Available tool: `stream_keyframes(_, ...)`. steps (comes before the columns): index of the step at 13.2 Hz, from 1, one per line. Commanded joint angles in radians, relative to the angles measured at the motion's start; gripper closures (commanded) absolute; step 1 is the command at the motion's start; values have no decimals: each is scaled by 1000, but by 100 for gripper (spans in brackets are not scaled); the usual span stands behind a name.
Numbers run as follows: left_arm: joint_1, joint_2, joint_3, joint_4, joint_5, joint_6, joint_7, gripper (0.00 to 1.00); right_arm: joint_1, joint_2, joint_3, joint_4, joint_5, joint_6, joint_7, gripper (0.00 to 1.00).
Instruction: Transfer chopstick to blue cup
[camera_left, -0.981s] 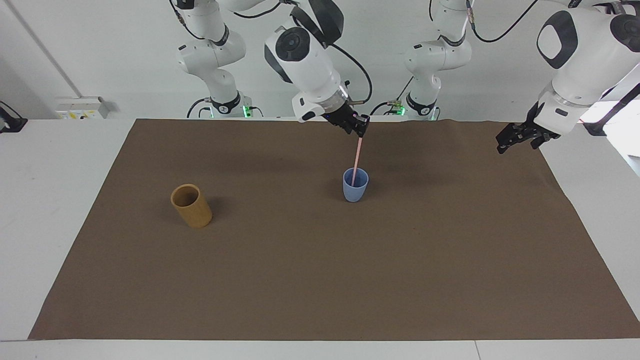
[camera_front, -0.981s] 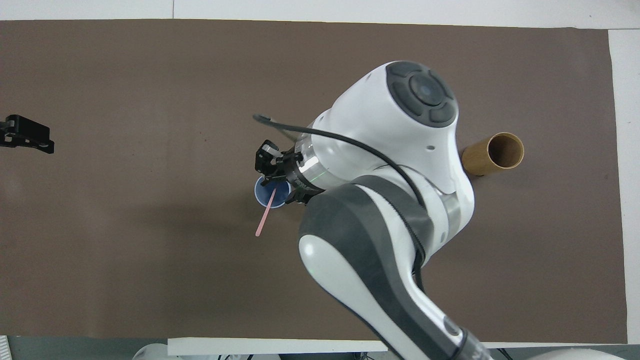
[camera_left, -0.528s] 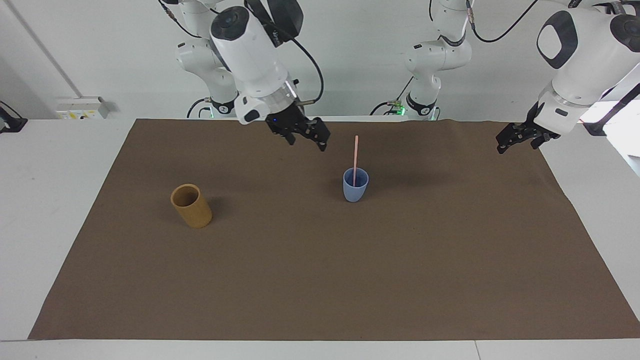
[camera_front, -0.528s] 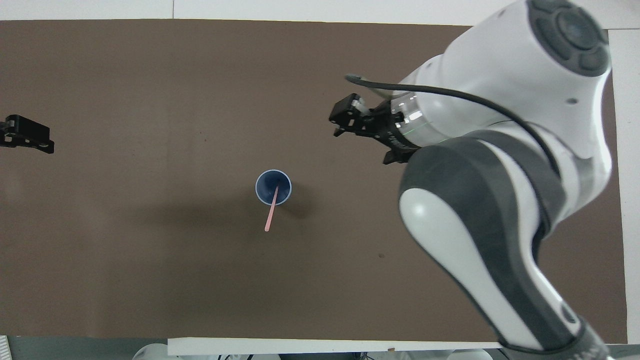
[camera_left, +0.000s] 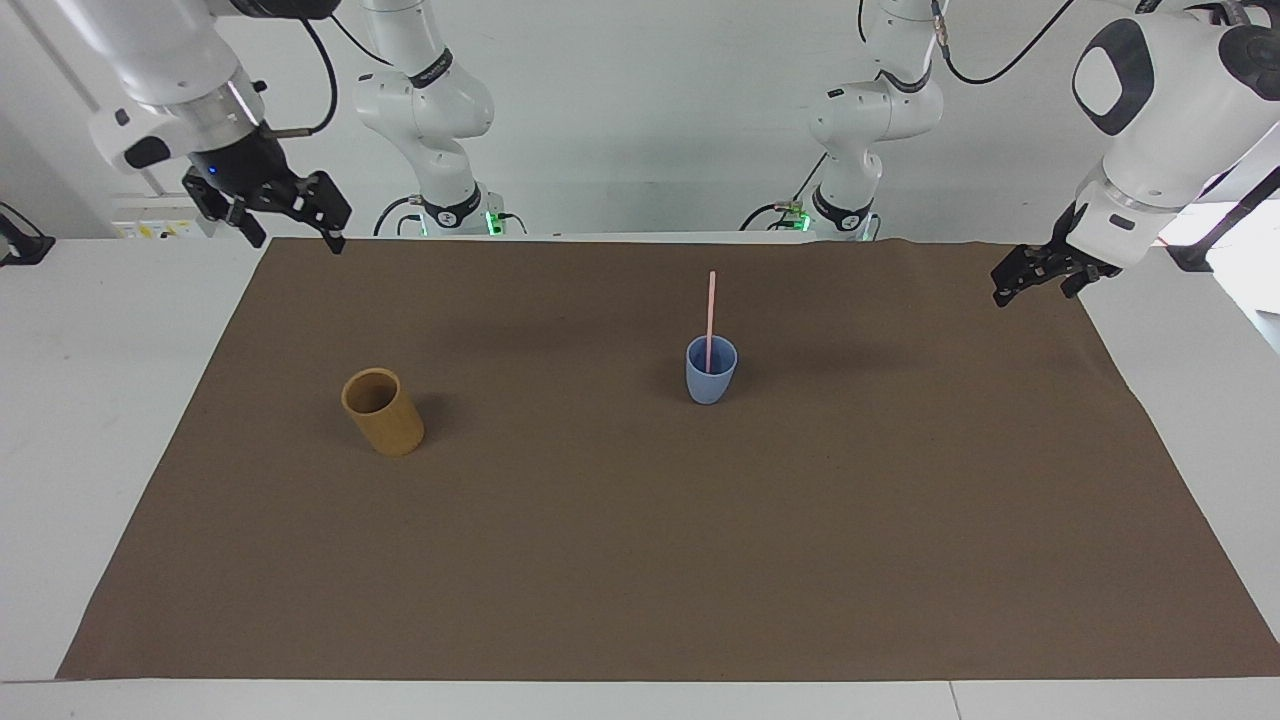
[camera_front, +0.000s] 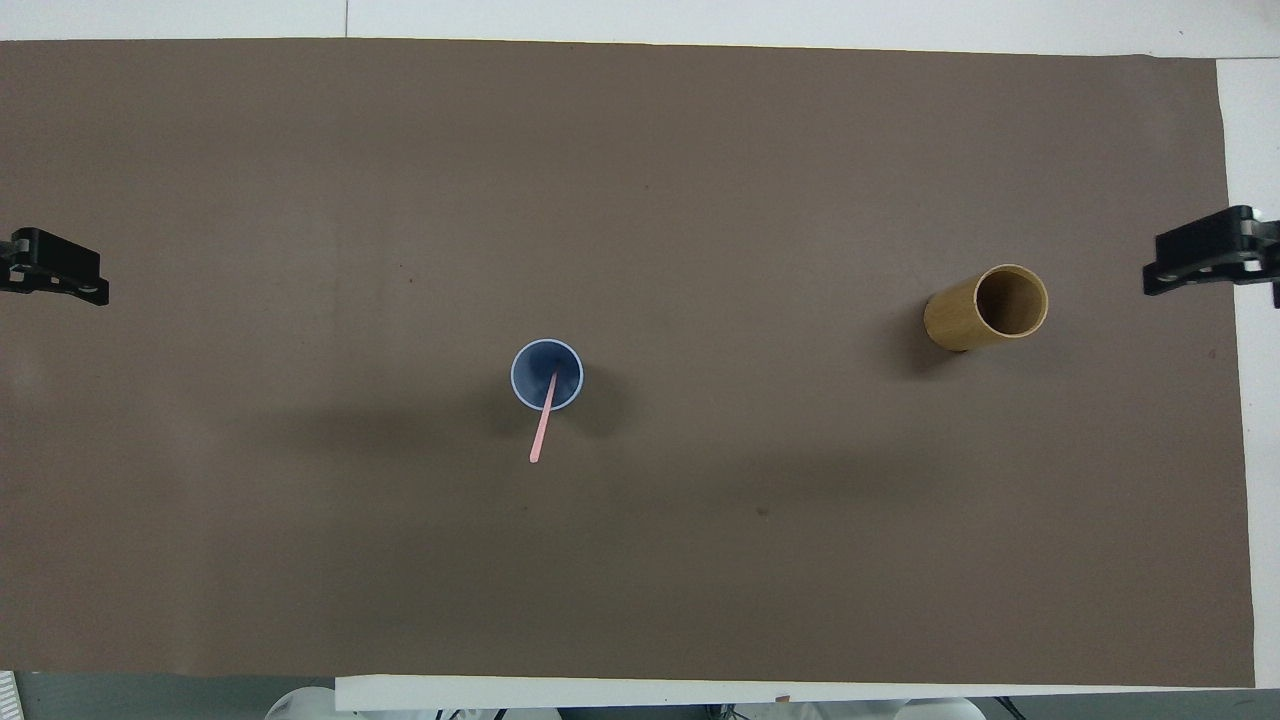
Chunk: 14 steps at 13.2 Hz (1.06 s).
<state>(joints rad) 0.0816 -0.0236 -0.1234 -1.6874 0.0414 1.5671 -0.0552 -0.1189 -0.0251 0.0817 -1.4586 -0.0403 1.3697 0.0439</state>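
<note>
in blue cup (camera_left: 710, 377), chopstick (camera_left: 710, 310) lower end hidden

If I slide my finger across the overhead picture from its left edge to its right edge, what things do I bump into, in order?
left gripper → chopstick, standing in the blue cup → tan cup → right gripper
</note>
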Motion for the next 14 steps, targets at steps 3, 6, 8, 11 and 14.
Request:
stream_keyframes(3, -16, -2, -2, 89, 6, -87, 78, 0, 10, -12, 6, -23, -44, -66, -99, 0)
stream_keyframes(6, -22, -2, -15, 94, 6, -97, 66, 0, 60, -24, -14, -32, -46, -67, -96, 0)
stream_keyframes(8, -34, -4, -36, 89, 8, -90, 58, 0, 111, -27, -75, -35, -46, -63, -96, 0)
stream_keyframes(11, -32, -2, -35, 95, 9, -96, 60, 0, 120, -24, -89, -42, -38, -67, -99, 0)
stream_keyframes(14, -32, -2, -35, 103, 8, -105, 60, 0, 127, -26, -89, -43, -35, -73, -96, 0)
